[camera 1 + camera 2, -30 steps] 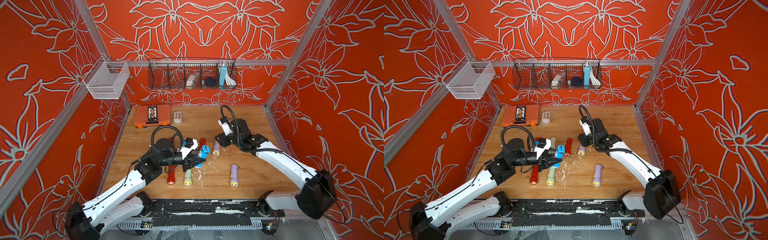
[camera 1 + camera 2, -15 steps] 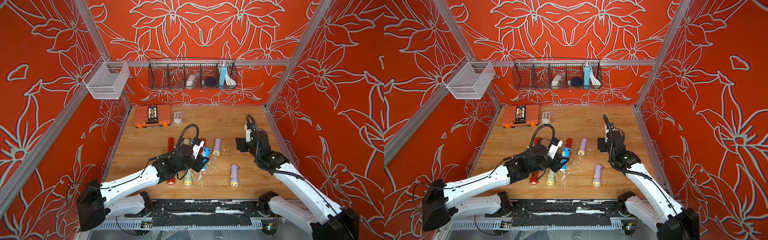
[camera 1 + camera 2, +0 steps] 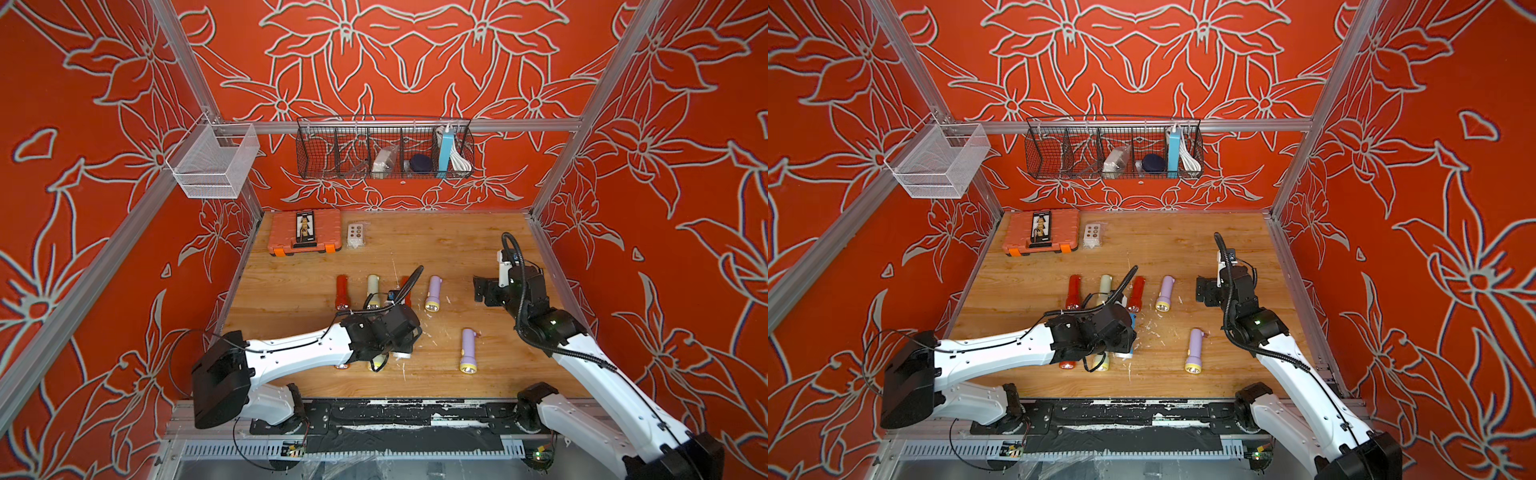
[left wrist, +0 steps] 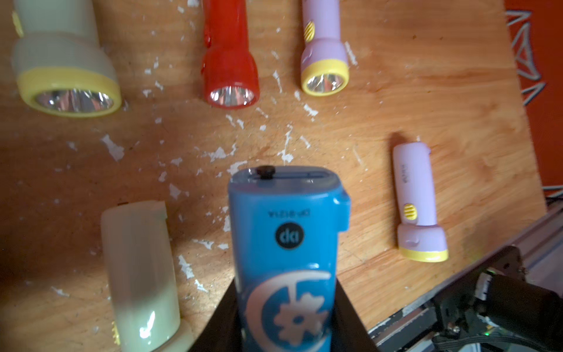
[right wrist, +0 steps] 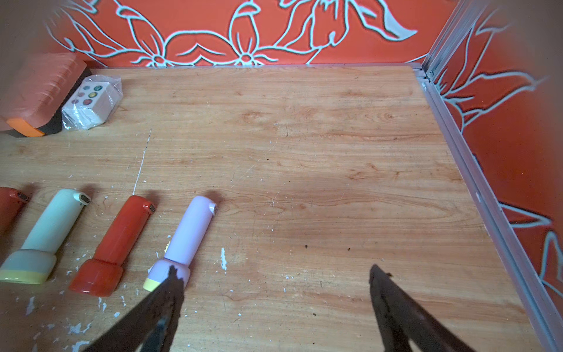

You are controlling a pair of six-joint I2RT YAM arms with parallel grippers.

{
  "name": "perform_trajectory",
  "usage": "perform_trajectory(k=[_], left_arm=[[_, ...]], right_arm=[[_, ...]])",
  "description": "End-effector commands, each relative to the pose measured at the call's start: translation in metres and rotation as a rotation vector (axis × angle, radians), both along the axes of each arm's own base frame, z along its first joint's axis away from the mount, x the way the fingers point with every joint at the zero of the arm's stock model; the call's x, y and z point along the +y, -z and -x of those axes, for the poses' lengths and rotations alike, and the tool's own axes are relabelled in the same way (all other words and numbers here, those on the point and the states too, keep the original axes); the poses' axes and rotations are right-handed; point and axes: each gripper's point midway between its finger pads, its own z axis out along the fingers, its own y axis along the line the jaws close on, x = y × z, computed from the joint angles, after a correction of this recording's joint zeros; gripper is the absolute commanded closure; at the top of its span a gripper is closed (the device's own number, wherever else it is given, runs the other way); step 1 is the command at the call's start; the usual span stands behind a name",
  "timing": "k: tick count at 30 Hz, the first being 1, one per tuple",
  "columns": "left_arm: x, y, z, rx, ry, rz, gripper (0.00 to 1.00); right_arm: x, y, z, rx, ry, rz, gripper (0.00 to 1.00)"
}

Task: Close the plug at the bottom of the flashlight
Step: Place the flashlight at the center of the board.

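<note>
Jaws of the outstretched left gripper point(image 4: 283, 311) clamp the blue flashlight point(image 4: 286, 231), while the right gripper point(image 5: 274, 271) hovers, jaws wide, empty.

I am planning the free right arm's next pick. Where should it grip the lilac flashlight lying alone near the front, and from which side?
Probably the straight barrel of the lilac flashlight, behind its wider yellow-rimmed head, with the open right gripper coming from above, jaws across it. It lies flat, bare table on both sides.
</note>
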Motion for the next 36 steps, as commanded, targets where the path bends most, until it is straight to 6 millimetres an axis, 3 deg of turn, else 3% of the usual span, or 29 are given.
perform_trajectory(k=[1, 10, 24, 26, 28, 32, 34, 36], left_arm=[[0.002, 0.005, -0.002, 0.027, -0.073, -0.027, 1.0], [-0.013, 0.037, -0.001, 0.113, -0.06, -0.092, 0.99], [-0.026, 0.07, 0.001, 0.233, -0.043, -0.182, 0.86], [-0.025, 0.075, 0.001, 0.255, -0.05, -0.171, 0.76], [-0.023, 0.08, 0.001, 0.278, -0.061, -0.161, 0.75], [-0.02, 0.081, 0.0, 0.285, -0.078, -0.152, 0.47], [-0.019, 0.081, 0.0, 0.285, -0.08, -0.154, 0.44], [-0.018, 0.08, -0.001, 0.283, -0.08, -0.156, 0.26]], right_arm=[[-0.001, 0.002, 0.006, -0.003, 0.003, -0.037, 0.02], [0.004, 0.01, 0.009, 0.011, -0.018, -0.062, 0.02], [0.001, 0.004, 0.012, -0.022, -0.005, -0.077, 0.02], [0.0, 0.005, 0.012, -0.022, -0.003, -0.077, 0.02], [0.0, 0.005, 0.012, -0.022, -0.002, -0.075, 0.02], [0.001, 0.003, 0.013, -0.021, -0.01, -0.073, 0.02], [0.001, 0.002, 0.014, -0.027, -0.013, -0.075, 0.02], [0.0, 0.002, 0.014, -0.032, -0.01, -0.072, 0.02]])
